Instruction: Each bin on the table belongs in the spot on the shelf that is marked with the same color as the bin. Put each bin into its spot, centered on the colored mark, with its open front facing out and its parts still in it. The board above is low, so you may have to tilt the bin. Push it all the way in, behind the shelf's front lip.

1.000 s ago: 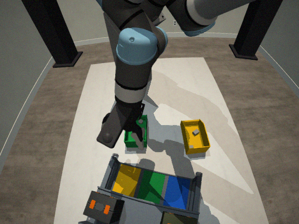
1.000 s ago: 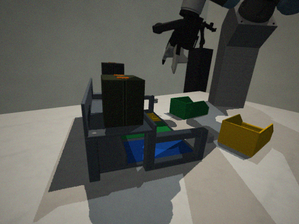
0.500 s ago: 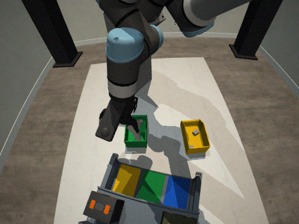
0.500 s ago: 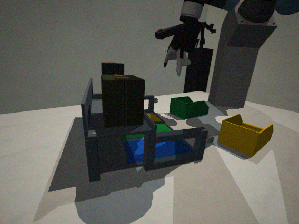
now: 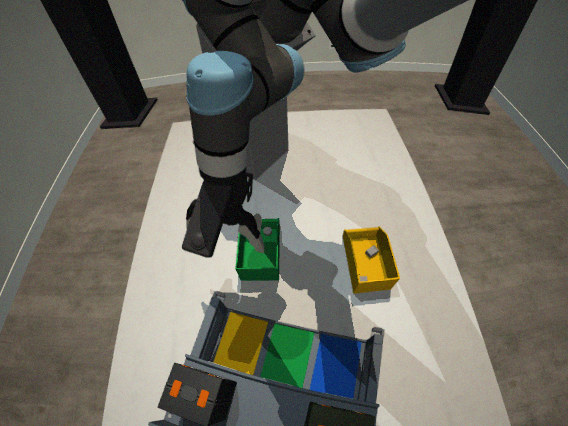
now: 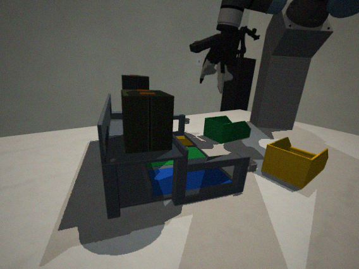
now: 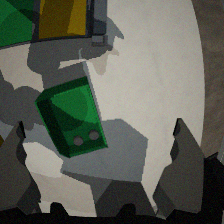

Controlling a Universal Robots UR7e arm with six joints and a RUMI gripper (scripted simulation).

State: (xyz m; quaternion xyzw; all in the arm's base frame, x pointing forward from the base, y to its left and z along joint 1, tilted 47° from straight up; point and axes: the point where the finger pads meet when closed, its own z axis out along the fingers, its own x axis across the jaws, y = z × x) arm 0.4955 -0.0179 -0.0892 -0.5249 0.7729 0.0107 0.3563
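Observation:
A green bin (image 5: 257, 253) with two small grey parts in it sits on the table just beyond the shelf; it also shows in the exterior view (image 6: 225, 128) and the wrist view (image 7: 72, 116). A yellow bin (image 5: 370, 259) with grey parts sits to its right, also in the exterior view (image 6: 294, 161). The shelf (image 5: 287, 355) has yellow (image 5: 240, 341), green (image 5: 286, 354) and blue (image 5: 335, 364) marks. My gripper (image 6: 211, 81) is open and empty, high above the green bin. In the wrist view its fingers frame the table, with the green bin left of centre.
Dark boxes with orange tabs (image 5: 196, 394) stand on the shelf's upper board (image 6: 147, 120). The arm's grey base column (image 6: 284, 69) rises behind the bins. Black posts (image 5: 100, 65) stand at the far corners.

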